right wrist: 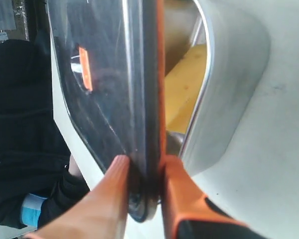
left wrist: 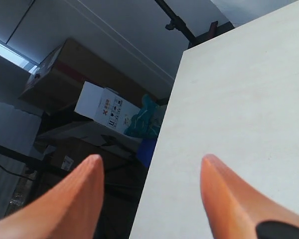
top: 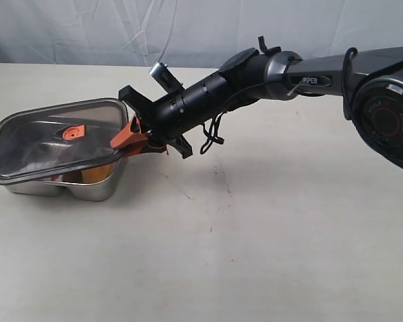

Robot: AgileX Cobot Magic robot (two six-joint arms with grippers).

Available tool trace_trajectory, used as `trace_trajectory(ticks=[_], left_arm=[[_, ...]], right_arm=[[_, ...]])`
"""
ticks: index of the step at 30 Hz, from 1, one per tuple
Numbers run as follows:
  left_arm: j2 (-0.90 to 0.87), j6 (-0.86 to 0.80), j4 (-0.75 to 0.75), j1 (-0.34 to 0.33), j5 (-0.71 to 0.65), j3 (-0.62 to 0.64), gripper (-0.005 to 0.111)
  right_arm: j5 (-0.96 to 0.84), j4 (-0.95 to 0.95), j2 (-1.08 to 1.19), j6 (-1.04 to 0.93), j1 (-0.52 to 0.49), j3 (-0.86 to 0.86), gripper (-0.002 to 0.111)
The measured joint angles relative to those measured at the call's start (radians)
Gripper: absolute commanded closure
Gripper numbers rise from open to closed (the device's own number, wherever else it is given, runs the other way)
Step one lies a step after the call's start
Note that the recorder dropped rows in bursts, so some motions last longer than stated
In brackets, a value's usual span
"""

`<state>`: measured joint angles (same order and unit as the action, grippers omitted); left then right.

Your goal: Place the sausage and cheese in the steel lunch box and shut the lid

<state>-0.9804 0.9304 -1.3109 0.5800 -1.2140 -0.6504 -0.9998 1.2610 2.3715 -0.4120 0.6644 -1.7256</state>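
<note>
While clamping lid [top: 33,141] in right gripper [right wrist: 146,159], holds it tilted over steel lunch box [top: 94,189] | cheese [right wrist: 182,89] below gripper | left gripper [left wrist: 150,158]: spread, empty

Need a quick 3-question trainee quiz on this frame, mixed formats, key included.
1. True or false: the lid sits flat and closed on the steel lunch box.
2. What shows inside the box through the gap under the lid? A) the cheese B) a spoon C) a cup
3. Which gripper pinches the lid's edge?

Key:
1. False. The lid is tilted, with its near side raised off the rim.
2. A.
3. The right gripper. The left gripper is open and holds nothing.
</note>
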Motion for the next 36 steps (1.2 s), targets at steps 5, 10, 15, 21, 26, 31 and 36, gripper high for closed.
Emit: trace_trajectory(ticks=[5,10,15,21,26,31,36], left_arm=[[0.0,0.0,0.0,0.0,0.0,0.0,0.052],[0.0,0.002,0.0,0.0,0.0,0.0,0.052],[0.0,0.004,-0.018,0.0,0.0,0.0,0.052],[0.0,0.004,-0.018,0.0,0.0,0.0,0.052],[0.0,0.004,-0.029,0.0,0.0,0.0,0.052],[0.0,0.004,-0.053,0.0,0.0,0.0,0.052],[0.02,0.004,-0.062,0.0,0.0,0.0,0.052]], right_arm=[[-0.02,-0.011,0.0,0.014,0.0,0.0,0.094],[-0.035,-0.053,0.0,0.035,0.001,0.0,0.071],[-0.063,-0.079,0.0,0.038,0.004,0.0,0.071],[-0.079,-0.083,0.0,0.042,0.004,0.0,0.068],[-0.097,-0.081,0.0,0.043,0.004,0.0,0.054],[-0.103,-0.081,0.0,0.047,0.004,0.0,0.054],[-0.1,-0.085,-0.035,0.052,-0.029,0.0,0.054]])
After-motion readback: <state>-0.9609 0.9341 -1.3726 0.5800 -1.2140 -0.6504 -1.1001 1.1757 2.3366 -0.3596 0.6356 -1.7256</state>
